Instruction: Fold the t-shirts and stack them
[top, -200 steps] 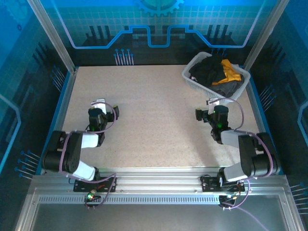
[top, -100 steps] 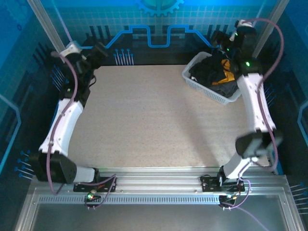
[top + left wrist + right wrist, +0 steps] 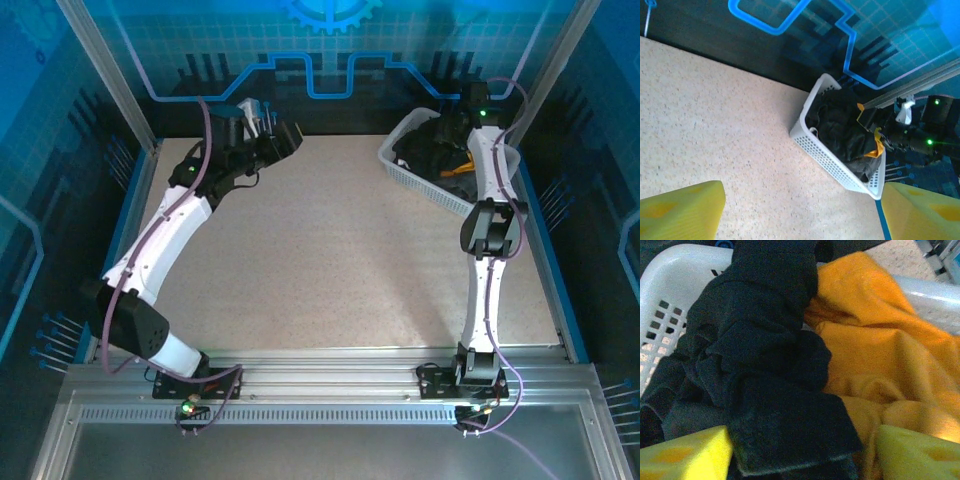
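While both end effectors [image 3: 800, 212] [image 3: 802, 452] gape wide, crumpled soft t-shirts [image 3: 770, 365] fill the perforated basket [image 3: 826, 161].

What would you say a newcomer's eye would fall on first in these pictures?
The white lattice basket at the far right corner of the table stands out, heaped with a crumpled black t-shirt and a bright orange-yellow t-shirt. The right gripper hangs close over that heap, jaws apart. The left gripper, also open, hovers over the table's far edge, left of centre.
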You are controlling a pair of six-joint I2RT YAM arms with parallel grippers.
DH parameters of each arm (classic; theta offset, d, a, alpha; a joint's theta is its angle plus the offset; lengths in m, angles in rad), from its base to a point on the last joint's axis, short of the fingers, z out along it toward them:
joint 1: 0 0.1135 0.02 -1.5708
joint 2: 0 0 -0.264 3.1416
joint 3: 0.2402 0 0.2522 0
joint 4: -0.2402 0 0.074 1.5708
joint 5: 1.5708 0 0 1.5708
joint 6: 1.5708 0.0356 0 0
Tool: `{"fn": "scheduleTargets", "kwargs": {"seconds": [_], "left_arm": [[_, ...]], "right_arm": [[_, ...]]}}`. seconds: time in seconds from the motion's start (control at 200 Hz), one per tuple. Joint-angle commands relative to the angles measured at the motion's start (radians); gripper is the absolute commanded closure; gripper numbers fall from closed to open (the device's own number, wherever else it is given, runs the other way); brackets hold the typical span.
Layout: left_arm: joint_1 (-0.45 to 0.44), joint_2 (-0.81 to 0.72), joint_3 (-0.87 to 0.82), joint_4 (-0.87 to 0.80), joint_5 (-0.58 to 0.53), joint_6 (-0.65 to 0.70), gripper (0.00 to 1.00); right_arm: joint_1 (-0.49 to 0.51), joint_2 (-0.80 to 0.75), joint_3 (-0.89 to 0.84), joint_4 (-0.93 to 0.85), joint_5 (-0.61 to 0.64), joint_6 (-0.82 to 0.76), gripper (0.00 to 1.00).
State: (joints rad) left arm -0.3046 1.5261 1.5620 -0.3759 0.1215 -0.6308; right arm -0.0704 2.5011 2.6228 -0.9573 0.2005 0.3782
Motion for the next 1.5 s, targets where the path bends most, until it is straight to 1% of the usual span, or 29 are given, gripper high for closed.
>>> {"fn": "scheduleTargets", "kwargs": {"seconds": [0.0,0.035,0.105,0.14,0.175,0.235,0.3,0.35,0.505,0.665,0.725,0.855,1.1,1.205,1.305,1.386,1.496], "left_arm": [[-0.007,-0.055,-0.045,-0.044,0.03,-0.002,0.22],[-0.007,-0.064,-0.056,-0.047,0.025,0.001,0.23],[-0.007,-0.077,-0.065,-0.057,0.018,0.006,0.26],[-0.007,-0.082,-0.068,-0.062,0.017,0.008,0.27],[-0.007,-0.086,-0.069,-0.065,0.017,0.01,0.28],[-0.007,-0.09,-0.076,-0.07,0.015,0.008,0.3],[-0.006,-0.093,-0.089,-0.063,0.019,-0.001,0.31],[-0.007,-0.092,-0.098,-0.059,0.026,-0.008,0.32],[-0.008,-0.09,-0.124,-0.04,0.039,-0.023,0.33],[-0.01,-0.09,-0.142,-0.021,0.051,-0.027,0.33],[-0.01,-0.09,-0.146,-0.021,0.053,-0.031,0.33],[-0.01,-0.102,-0.145,-0.037,0.027,-0.025,0.34],[-0.009,-0.126,-0.139,-0.09,-0.028,-0.019,0.34],[-0.008,-0.139,-0.14,-0.112,-0.059,-0.022,0.35],[-0.006,-0.153,-0.139,-0.126,-0.081,-0.021,0.36],[-0.001,-0.161,-0.132,-0.143,-0.093,-0.017,0.36],[0.009,-0.178,-0.131,-0.167,-0.113,-0.018,0.36]], "right_arm": [[0.007,0.053,0.069,0.008,-0.065,-0.008,0.38],[0.008,0.06,0.063,0.003,-0.067,0.0,0.48],[0.009,0.044,0.025,0.008,-0.058,0.024,0.73],[0.012,0.017,-0.012,0.023,-0.053,0.032,0.83],[0.017,-0.022,-0.066,0.061,-0.043,0.029,0.89],[0.036,-0.112,-0.186,0.154,-0.008,0.018,0.94],[0.055,-0.223,-0.309,0.265,0.023,0.01,0.95],[0.065,-0.28,-0.35,0.303,0.054,0.017,0.95],[0.079,-0.371,-0.328,0.27,0.087,0.046,0.95],[0.095,-0.431,-0.281,0.229,0.076,0.048,0.96],[0.103,-0.462,-0.276,0.223,0.07,0.049,1.0],[0.137,-0.569,-0.316,0.28,0.063,0.047,1.0],[0.254,-0.817,-0.4,0.45,0.13,0.026,1.0],[0.309,-0.892,-0.42,0.512,0.136,0.019,1.0],[0.363,-0.927,-0.417,0.536,0.121,0.018,1.0],[0.418,-0.927,-0.386,0.525,0.104,0.018,1.0],[0.54,-0.884,-0.309,0.489,0.125,-0.026,1.0]]}}
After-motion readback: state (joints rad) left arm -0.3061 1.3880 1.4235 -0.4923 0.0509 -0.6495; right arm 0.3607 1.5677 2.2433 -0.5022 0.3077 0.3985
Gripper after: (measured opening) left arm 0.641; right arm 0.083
